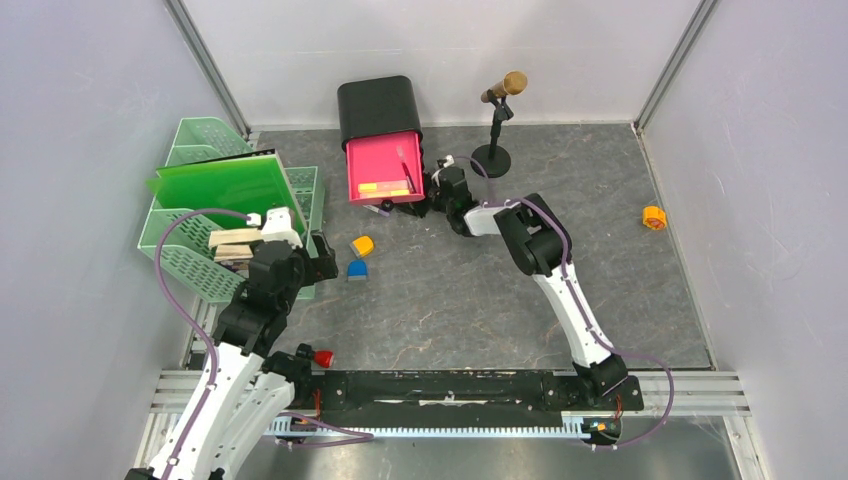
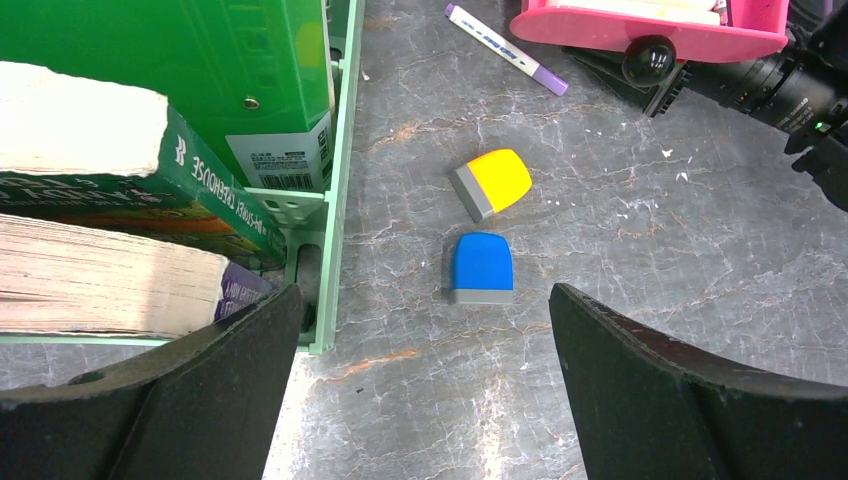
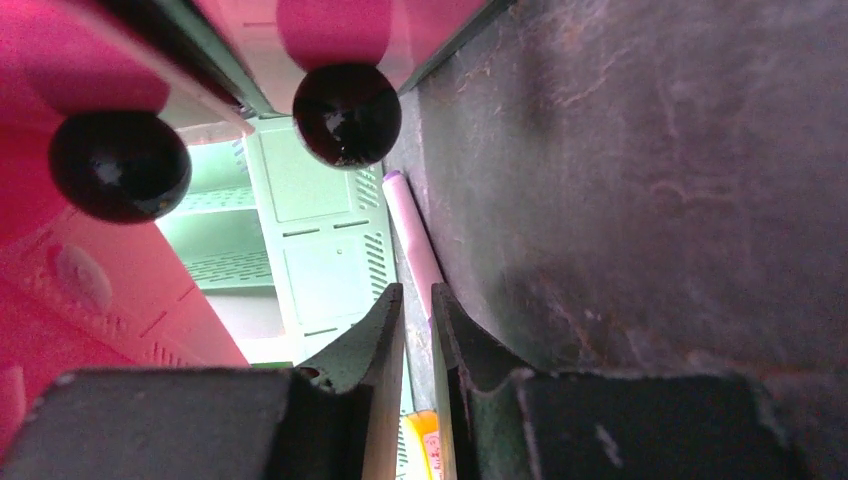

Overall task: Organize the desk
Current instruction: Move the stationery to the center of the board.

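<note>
The table (image 1: 450, 300): dark marbled slab filling the cell floor, walls on 3 sides. There's a big bare stretch centre & front-right, so plenty of swing room there. Mint tray (image 1: 175, 255) w/ folder & books hugs the left edge. Black drawer box (image 1: 378, 105) sits at the back, its pink drawer (image 1: 383, 160) standing open over the table.

My right pincer (image 3: 417, 292) is low at the drawer front and narrow: a slit only, nothing in it that I can see. My left pincer (image 2: 425, 292) hangs wide over the table, just beside the tray.

Step, as I read it: get the purple marker (image 2: 505, 50) into the drawer. It lies flat by the drawer's corner, my right tips near its end. To do it well: open up 1st, straddle the barrel mid-length, then lift clear of the black knob (image 3: 345, 115) & drawer lip before going in. Tight spot there.

Blue block (image 2: 482, 265) & yellow block (image 2: 495, 182) lie apart near the left pincer, free all round bar the tray wall.
</note>
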{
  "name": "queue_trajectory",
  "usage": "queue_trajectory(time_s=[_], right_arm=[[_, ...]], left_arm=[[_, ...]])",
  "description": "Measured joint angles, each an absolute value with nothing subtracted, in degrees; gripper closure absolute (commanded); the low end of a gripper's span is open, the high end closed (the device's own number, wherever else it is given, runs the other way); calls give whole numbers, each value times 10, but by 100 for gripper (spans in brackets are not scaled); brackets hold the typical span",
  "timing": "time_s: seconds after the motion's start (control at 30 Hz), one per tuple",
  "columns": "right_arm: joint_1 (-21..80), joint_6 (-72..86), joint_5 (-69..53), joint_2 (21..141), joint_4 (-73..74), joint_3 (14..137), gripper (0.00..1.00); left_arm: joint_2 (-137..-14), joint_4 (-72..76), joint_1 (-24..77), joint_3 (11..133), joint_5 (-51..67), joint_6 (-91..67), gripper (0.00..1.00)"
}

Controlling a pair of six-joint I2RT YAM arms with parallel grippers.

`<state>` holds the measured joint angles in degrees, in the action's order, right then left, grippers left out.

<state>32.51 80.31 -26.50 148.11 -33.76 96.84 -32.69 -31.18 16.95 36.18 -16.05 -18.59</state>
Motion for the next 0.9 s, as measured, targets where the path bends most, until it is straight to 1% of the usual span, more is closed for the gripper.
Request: queue_trajectory(time_s=[0.2,0.33,0.7,0.9], right_arm=[[347,828,-239,1454,-445,877,79],[362,841,-232,1447,-490,845,79],[368,836,-217,1438,-487,834,79],[392,819,-225,1402,-466,783,80]], left_arm=[[-329,-312,169,362,-160,-186,0],[-329,-312,169,362,-160,-186,0],[-318,-313,169,362,-161,-186,0],[-321,-314,169,362,-158,-186,0]])
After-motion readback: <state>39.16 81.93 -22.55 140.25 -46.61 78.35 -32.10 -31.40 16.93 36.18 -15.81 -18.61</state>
